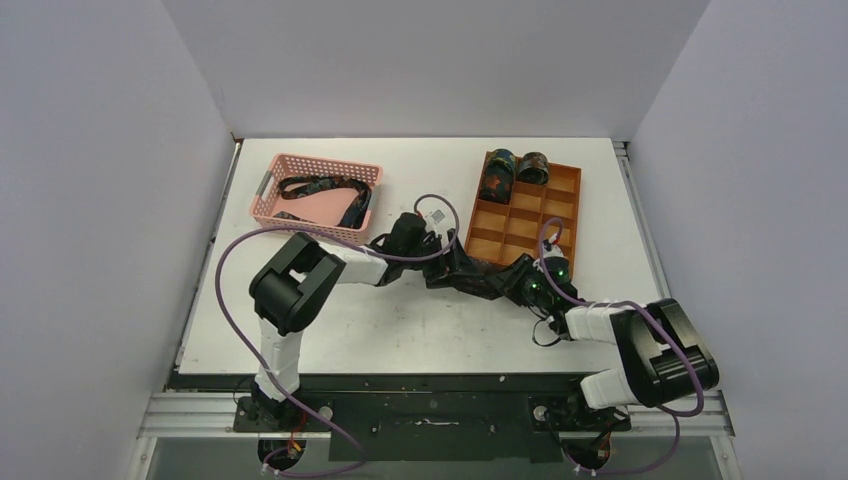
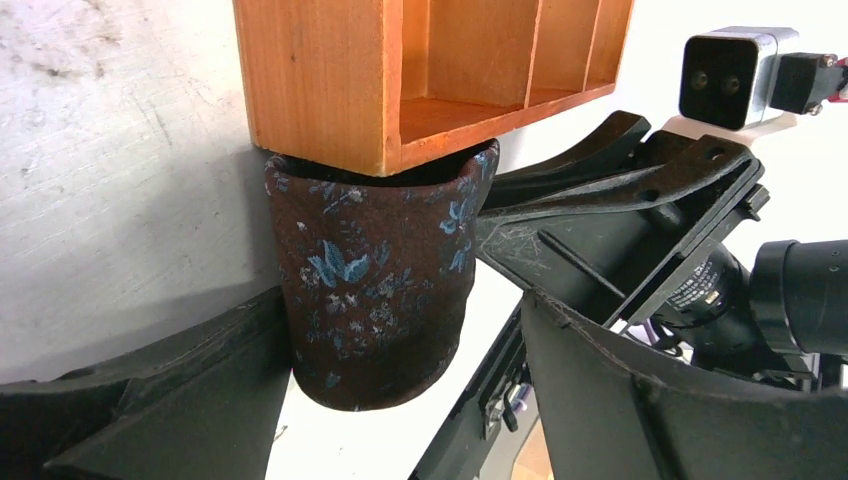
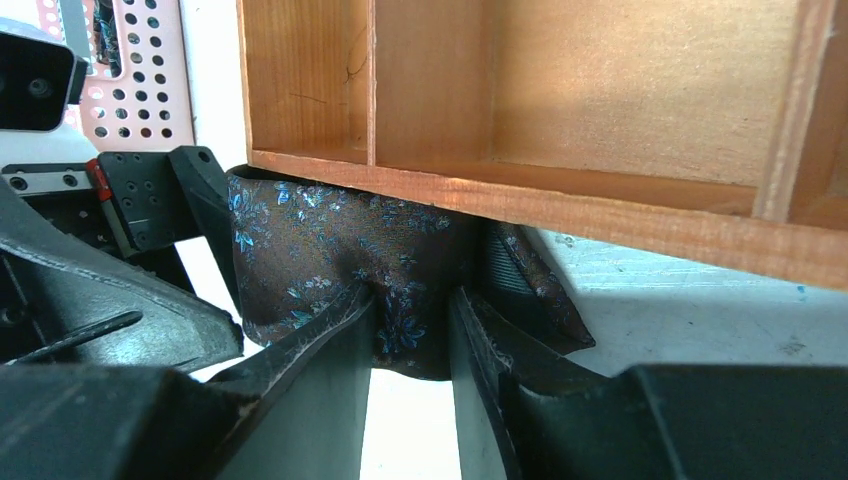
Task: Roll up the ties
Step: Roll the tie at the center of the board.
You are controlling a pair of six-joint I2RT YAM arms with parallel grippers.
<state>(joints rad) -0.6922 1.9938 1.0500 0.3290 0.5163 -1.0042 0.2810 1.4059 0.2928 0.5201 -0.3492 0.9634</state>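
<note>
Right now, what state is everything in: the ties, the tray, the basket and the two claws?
Tray: mostly empty compartments.
Basket: holds one tie.
Tie in the basket: unrolled.
Three ties in the tray: rolled up.
Tie at the tray's corner: rolled up.
Left gripper: open around that roll.
Right gripper: shut on that roll.

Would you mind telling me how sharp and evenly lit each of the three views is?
Top external: evenly lit, sharp, no glare. Left wrist: tie crisp, near fingers black and soft, table bright. Right wrist: tie dim below the brightly lit tray, its fingers dark and featureless.
</note>
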